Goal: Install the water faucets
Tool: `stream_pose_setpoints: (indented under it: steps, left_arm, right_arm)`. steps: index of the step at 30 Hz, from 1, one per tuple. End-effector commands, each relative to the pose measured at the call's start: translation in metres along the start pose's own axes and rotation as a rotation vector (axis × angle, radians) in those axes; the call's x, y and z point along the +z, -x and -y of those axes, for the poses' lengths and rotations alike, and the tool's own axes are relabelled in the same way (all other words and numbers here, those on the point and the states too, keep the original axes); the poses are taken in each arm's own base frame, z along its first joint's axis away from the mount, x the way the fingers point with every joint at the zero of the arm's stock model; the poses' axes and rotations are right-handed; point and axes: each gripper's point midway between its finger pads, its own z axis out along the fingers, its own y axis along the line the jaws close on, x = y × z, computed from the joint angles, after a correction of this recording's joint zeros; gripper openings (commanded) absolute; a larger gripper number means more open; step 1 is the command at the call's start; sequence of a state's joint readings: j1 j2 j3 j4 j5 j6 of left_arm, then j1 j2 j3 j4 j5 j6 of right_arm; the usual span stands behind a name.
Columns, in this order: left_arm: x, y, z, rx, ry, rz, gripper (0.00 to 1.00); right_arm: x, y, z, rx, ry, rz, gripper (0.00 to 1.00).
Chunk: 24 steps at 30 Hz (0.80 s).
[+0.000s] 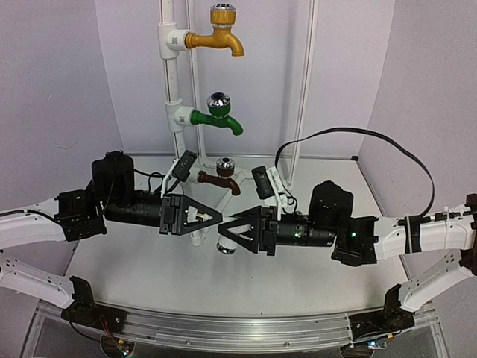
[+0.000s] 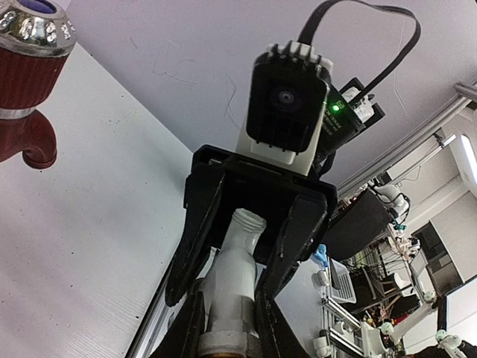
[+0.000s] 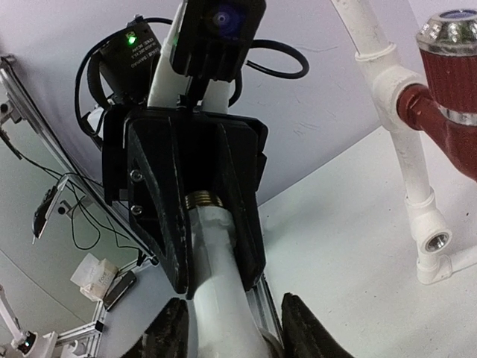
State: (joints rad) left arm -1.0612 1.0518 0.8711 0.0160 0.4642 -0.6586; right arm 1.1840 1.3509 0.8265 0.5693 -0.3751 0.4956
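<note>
The white faucet (image 1: 227,246) is held over the middle of the surface (image 1: 134,261), just on the near side of the brown faucet (image 1: 221,177). The left end effector (image 1: 216,217) pinches its brass-ringed end. The right end effector (image 1: 222,230) is spread loosely around its threaded end.

Pale lilac booth walls (image 1: 52,74) around a white tabletop (image 1: 149,276), aluminium rail (image 1: 238,328) along its near edge.
</note>
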Motion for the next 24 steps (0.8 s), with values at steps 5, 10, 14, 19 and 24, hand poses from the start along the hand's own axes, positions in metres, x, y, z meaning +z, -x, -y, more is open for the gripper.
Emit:
stream_pose_setpoints:
  steps: [5, 10, 14, 19, 24]
  left_arm:
    - [-0.011, 0.026, 0.026, 0.048, -0.053, 0.08, 0.0]
    - [-0.019, 0.038, 0.003, 0.019, 0.104, 0.148, 0.56]
    - [-0.044, 0.046, -0.038, -0.027, 0.404, 0.193, 0.92]
    - [-0.087, 0.068, -0.063, -0.017, 0.692, 0.286, 0.95]
    - [-0.115, 0.097, -0.062, 0.036, 0.82, 0.389, 0.97]
  right_arm:
    - [-0.001, 0.031, -0.035, -0.024, 0.163, 0.106, 0.0]
    - [-0.02, 0.023, 0.008, -0.135, -0.085, 0.128, 0.0]
    - [-0.052, -0.002, 0.054, -0.407, -0.352, 0.023, 0.0]
    - [-0.074, -0.019, 0.099, -0.867, -0.58, -0.166, 0.0]
    - [-0.065, -0.008, 0.128, -1.337, -0.724, -0.314, 0.0]
